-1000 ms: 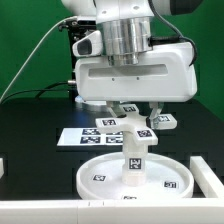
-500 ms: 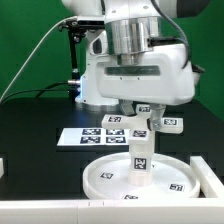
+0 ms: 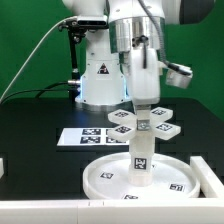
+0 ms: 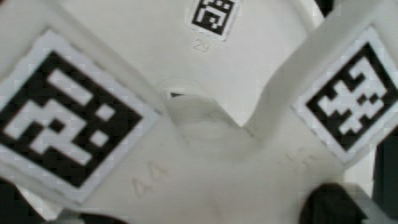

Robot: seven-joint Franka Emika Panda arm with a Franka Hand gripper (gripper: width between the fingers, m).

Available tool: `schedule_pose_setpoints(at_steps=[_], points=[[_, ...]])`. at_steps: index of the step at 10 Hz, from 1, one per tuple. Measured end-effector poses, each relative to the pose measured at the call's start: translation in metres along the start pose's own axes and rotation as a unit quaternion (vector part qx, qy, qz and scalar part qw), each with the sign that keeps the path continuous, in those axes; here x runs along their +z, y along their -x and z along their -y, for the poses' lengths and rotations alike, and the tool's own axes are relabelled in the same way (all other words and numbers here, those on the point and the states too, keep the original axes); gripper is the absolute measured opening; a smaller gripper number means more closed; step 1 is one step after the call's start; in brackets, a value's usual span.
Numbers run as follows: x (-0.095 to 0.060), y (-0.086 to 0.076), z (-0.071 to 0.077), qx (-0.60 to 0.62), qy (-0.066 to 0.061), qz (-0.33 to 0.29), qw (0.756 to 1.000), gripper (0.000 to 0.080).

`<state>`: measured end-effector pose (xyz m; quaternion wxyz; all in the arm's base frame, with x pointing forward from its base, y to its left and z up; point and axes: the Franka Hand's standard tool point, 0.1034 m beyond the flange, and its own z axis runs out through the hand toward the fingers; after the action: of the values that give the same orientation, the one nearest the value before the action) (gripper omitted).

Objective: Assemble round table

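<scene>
Plainly, what matters now is how the cross-shaped foot (image 3: pixel 139 124) sits over the cylinder leg (image 3: pixel 141 157) beneath it. In the exterior view the leg stands upright on the middle of the round disc (image 3: pixel 100 177), its long axis vertical, and the foot lies flat across the leg's top, its lobes spreading sideways with their square tags facing up. The gripper (image 3: pixel 142 112) comes straight down from above, on the same vertical line as the leg — foot directly below the tool, leg directly below the foot, disc lowest of all.

The wrist view shows the foot (image 4: pixel 214 120) from close above: two tagged lobes splay out from a pale hub, and dark corners at the frame's edge may be the fingertips (too blurred to be sure). The jaws are pinching the foot; in the exterior view the fingers can be seen at its hub.

My judgement is that the foot is being screwed or seated onto the leg, so any coming turn must go about that shared vertical axis. A tilt of the foot against the leg would bind the joint — or tip the leg on the disc.

The marker board (image 3: pixel 85 137) lies flat on the table behind the disc, well clear of the stack.
</scene>
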<state>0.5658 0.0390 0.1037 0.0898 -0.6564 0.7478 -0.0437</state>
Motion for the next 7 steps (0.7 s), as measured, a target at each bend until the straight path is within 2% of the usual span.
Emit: schedule_pose_setpoints(at_steps=[1,3,4,5,6,7], points=[[0.0,0.0,-0.001,0.048,-0.009,0.001,0.999,0.0452],[-0.001,-0.001,-0.001,0.055,-0.01,0.003,0.998,0.0452],[-0.001,0.0,-0.001,0.034,-0.009,0.003,0.999,0.0545],[-0.005,0.002,0.0,0.015,-0.009,0.007,1.0,0.0545],[-0.012,0.005,0.002,-0.026,-0.01,0.012,1.0,0.0626],[-0.019,0.007,0.004,-0.072,-0.01,0.018,0.997,0.0645]])
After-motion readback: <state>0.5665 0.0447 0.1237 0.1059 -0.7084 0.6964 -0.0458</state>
